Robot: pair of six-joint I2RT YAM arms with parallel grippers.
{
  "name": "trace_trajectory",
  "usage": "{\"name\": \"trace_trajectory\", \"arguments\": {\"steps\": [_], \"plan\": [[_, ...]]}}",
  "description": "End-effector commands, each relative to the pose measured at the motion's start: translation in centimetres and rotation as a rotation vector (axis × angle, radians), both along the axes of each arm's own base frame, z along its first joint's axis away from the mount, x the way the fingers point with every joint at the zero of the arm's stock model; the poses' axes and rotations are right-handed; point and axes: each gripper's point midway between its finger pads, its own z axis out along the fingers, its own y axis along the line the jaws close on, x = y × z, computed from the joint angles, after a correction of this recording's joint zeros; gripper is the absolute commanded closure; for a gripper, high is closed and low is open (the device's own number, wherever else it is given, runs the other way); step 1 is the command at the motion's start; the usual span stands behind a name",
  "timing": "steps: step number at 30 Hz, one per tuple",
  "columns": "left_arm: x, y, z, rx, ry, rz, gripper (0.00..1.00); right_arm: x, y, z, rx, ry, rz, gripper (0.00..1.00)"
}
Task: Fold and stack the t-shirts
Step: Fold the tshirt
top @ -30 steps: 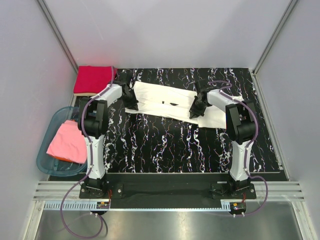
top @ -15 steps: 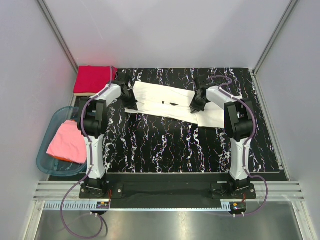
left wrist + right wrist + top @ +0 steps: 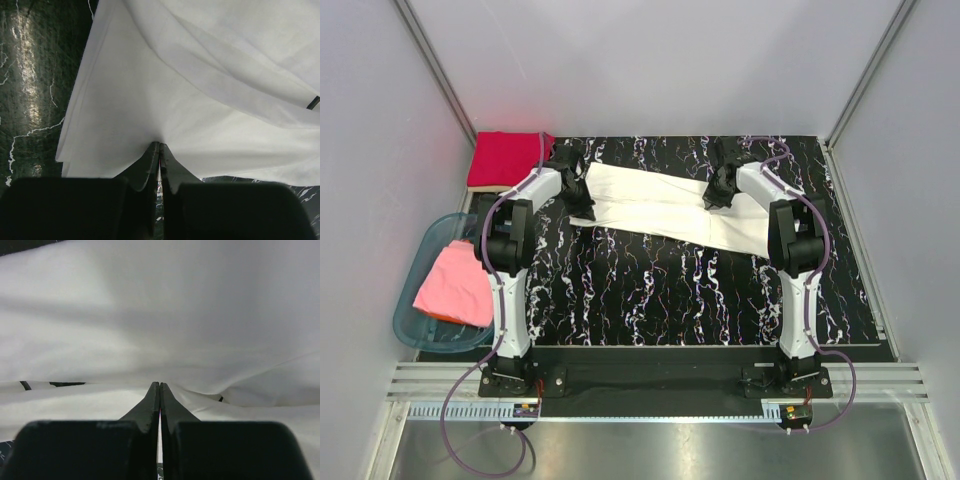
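A white t-shirt (image 3: 660,205) lies across the far part of the black marbled table, folded into a long band. My left gripper (image 3: 582,178) is shut on its left edge; the left wrist view shows the cloth (image 3: 200,100) pinched at the fingertips. My right gripper (image 3: 718,188) is shut on the shirt near its right part; the right wrist view shows the cloth (image 3: 160,315) pinched and pulled taut. A folded red t-shirt (image 3: 507,158) lies at the far left corner. A pink t-shirt (image 3: 455,285) lies in the blue basket.
The blue plastic basket (image 3: 412,320) stands off the table's left edge beside the left arm. Grey walls close the back and both sides. The black marbled table (image 3: 660,290) extends toward the arm bases.
The right gripper has carried the shirt's near edge toward the far side, the left one has stayed in place. The shirt still lies as a long folded band.
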Motion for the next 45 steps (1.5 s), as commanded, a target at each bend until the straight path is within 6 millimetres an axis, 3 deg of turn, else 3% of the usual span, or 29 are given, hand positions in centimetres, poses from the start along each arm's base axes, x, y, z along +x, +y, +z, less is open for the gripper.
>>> {"name": "trace_trajectory", "arguments": {"steps": [1, 3, 5, 8, 11, 14, 19, 24, 31, 39, 45], "plan": [[-0.3, 1.2, -0.3, 0.041, 0.013, -0.005, 0.92, 1.5, -0.1, 1.5, 0.012, -0.048, 0.031, 0.98], [-0.1, 1.3, 0.7, 0.037, -0.009, -0.007, 0.9, 1.0, 0.6, 2.0, 0.053, -0.035, 0.07, 0.96], [0.1, 1.1, 1.7, 0.027, -0.031, -0.011, 0.87, 0.5, 1.0, 3.1, 0.07, -0.04, 0.113, 0.86], [1.1, 0.7, 3.9, 0.004, -0.082, -0.013, 0.85, -0.5, 1.3, 4.8, 0.095, -0.056, 0.135, 0.82], [2.1, 0.0, 4.7, -0.028, -0.104, -0.016, 0.83, -2.1, 2.3, 5.1, 0.152, -0.024, 0.177, 0.8], [2.9, -0.7, 4.3, -0.061, -0.098, -0.022, 0.83, -3.8, 2.2, 4.0, 0.158, 0.02, 0.174, 0.78], [3.9, -1.4, 3.6, -0.092, -0.09, -0.022, 0.83, -4.4, 2.1, 2.6, 0.157, 0.053, 0.163, 0.77], [5.2, -2.5, 2.7, -0.149, -0.085, -0.039, 0.83, -3.3, 2.3, 1.3, 0.154, 0.068, 0.152, 0.75], [7.1, -2.8, 2.3, -0.165, -0.11, -0.026, 0.83, -0.7, 1.0, -0.2, 0.162, 0.07, 0.095, 0.74], [9.3, -1.2, 2.8, -0.16, -0.158, 0.011, 0.79, 1.6, -0.3, 0.0, 0.176, 0.049, 0.07, 0.73], [8.2, -0.6, 5.1, -0.133, -0.191, -0.013, 0.74, 2.4, 0.2, 1.2, 0.2, 0.027, 0.09, 0.6]]}}
